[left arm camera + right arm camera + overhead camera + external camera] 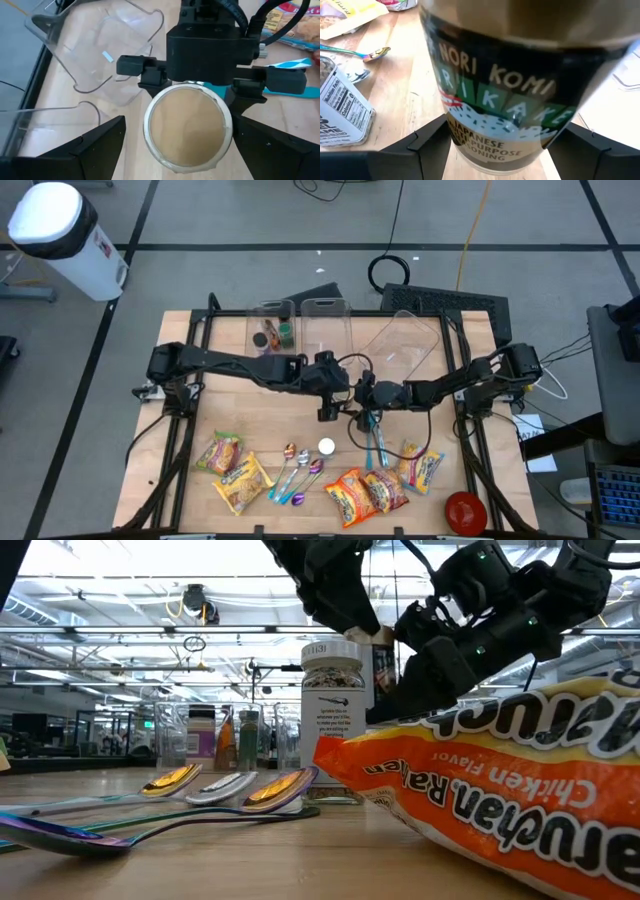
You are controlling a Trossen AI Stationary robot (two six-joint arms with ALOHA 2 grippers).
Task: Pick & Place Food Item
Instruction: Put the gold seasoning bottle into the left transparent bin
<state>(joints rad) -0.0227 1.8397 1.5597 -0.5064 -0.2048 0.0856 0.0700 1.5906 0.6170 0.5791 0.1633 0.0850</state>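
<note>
The furikake jar (pixel 495 90) is clamped in the right pincer (pixel 362 394); the left pincer (pixel 170 145), spread wide around it, readies a handover.

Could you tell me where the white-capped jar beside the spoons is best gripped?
I would grip the white-capped jar across its round body below the cap, coming straight down: it stands upright, and spoons lie close beside it, crowding a sideways approach. The right pincer holds a furikake jar.
</note>
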